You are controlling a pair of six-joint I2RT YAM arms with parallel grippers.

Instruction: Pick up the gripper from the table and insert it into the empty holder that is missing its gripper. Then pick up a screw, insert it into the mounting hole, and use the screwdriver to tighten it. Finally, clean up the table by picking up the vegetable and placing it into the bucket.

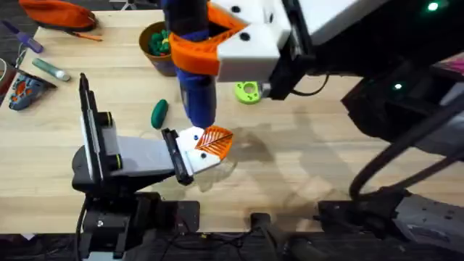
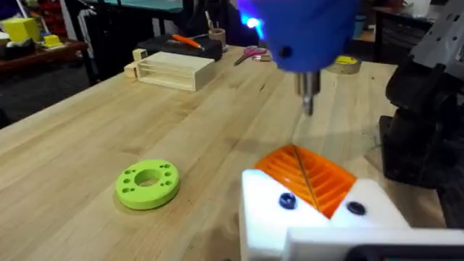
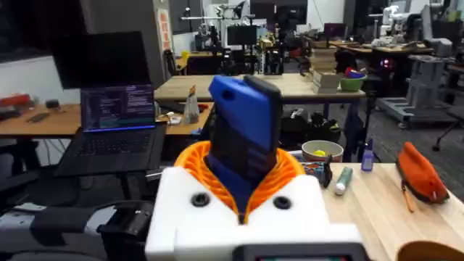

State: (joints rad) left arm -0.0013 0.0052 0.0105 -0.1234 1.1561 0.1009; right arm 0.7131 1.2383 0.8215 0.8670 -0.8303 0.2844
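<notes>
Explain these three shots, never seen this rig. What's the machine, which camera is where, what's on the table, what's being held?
Two robot arms work at a wooden table, each ending in two fingers.

One picture looks down from above the arms' bases. The other two come from cameras mounted on each wrist.

The right gripper, white with orange ribbed pads, is shut on the blue screwdriver and holds it tip down. Its thin metal tip hangs just above the left gripper, which lies low over the table with its own orange pad up; I can't tell whether that one is open or shut.

On the table: a dark green toy vegetable, a bright green disc with holes and a yellow-rimmed bucket with some things already in it.
</notes>
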